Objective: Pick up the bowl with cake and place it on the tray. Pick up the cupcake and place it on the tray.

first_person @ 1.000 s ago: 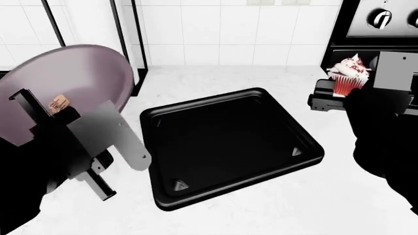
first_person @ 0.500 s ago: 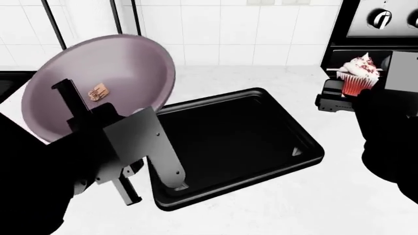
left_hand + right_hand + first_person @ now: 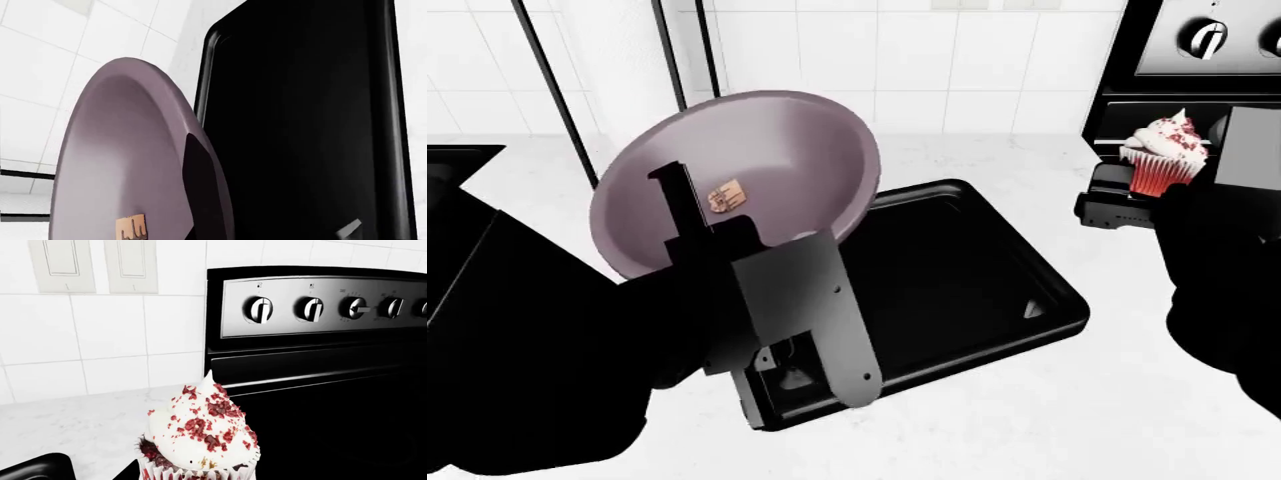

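The mauve-grey bowl point(image 3: 767, 150) hangs tilted above the left part of the black tray point(image 3: 974, 290), its inside facing the head camera. A tiny tan cake point(image 3: 727, 197) clings to the inside. My left gripper point(image 3: 687, 240) is shut on the bowl's rim. In the left wrist view a dark finger point(image 3: 200, 195) lies against the bowl point(image 3: 127, 160), with the cake point(image 3: 131, 231) and tray point(image 3: 300, 125) beside it. At the right, beyond the tray's edge, my right gripper point(image 3: 1141, 190) is shut on the cupcake point(image 3: 1165, 150), held upright above the counter. The cupcake point(image 3: 200, 435) is at the bottom of the right wrist view.
A black stove point(image 3: 1201, 60) with knobs stands at the back right, close behind the cupcake. A dark sink basin point(image 3: 454, 170) lies at the far left. Black vertical rails point(image 3: 554, 80) run up the tiled wall. White counter point(image 3: 1094, 400) surrounds the tray.
My left gripper has carried the bowl to the right, from beside the tray to above its left part. The cupcake shifted a little right.
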Available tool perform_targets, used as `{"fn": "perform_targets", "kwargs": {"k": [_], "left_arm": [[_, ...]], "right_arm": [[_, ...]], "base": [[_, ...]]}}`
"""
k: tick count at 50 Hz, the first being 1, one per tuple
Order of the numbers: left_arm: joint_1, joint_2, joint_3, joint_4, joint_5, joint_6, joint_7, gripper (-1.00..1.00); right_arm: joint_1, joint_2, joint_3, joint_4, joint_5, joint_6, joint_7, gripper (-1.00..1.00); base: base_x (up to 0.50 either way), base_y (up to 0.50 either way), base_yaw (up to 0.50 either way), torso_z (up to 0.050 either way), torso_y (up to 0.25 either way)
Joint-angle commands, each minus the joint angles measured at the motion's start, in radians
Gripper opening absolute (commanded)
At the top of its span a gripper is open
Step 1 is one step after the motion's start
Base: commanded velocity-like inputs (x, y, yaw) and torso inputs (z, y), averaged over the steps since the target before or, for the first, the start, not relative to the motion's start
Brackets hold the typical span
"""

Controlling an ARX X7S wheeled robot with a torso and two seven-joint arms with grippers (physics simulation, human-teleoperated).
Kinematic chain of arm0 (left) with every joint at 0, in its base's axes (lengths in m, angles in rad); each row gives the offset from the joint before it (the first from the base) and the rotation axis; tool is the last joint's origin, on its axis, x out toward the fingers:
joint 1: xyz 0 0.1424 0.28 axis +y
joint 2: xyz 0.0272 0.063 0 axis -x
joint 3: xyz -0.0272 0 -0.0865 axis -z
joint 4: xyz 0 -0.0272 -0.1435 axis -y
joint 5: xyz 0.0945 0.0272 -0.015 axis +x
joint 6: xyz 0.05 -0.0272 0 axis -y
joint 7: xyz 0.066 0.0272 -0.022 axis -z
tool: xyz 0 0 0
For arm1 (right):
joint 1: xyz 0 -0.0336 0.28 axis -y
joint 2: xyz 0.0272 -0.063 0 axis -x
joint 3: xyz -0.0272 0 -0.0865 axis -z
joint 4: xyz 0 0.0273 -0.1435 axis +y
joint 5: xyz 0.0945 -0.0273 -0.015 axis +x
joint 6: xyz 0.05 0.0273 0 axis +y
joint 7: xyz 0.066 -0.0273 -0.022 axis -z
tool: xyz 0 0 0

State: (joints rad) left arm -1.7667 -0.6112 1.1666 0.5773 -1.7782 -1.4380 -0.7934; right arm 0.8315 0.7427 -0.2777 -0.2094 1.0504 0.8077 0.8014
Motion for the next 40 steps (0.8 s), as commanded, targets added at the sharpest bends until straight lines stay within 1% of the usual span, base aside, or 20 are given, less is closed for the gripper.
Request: {"fn": "perform_targets", "kwargs": {"k": [1, 8, 18, 29, 40], "left_arm": [[0.016, 0.054, 0.001, 0.0, 0.148, 0.001, 0.103, -1.0], [0.04, 0.075, 0.035, -0.006, 0.286, 0.024, 0.223, -1.0], [0.06, 0.088, 0.088, -0.023, 0.424, 0.077, 0.339, -1.0], [0.076, 0.093, 0.129, -0.046, 0.511, 0.13, 0.413, -1.0], [0.097, 0.097, 0.157, -0.052, 0.537, 0.149, 0.43, -1.0]], "right_arm": [[-0.001, -0.002, -0.004, 0.008, -0.03, -0.005, -0.014, -1.0], [-0.004, -0.005, -0.006, 0.017, -0.038, -0.014, -0.02, -1.0], [0.002, 0.0, -0.006, 0.012, -0.032, -0.004, -0.014, -1.0], [-0.002, 0.009, 0.005, -0.001, -0.021, -0.001, -0.006, -1.0], [-0.01, 0.003, -0.001, 0.011, -0.034, -0.014, -0.014, -1.0]], "base": [[0.0, 0.0, 0.0, 0.0, 0.0], [0.0, 0.0, 0.0, 0.0, 0.0], [0.0, 0.0, 0.0, 0.0, 0.001], [0.0, 0.0, 0.0, 0.001, 0.001], [0.0, 0.0, 0.0, 0.0, 0.001]]}}
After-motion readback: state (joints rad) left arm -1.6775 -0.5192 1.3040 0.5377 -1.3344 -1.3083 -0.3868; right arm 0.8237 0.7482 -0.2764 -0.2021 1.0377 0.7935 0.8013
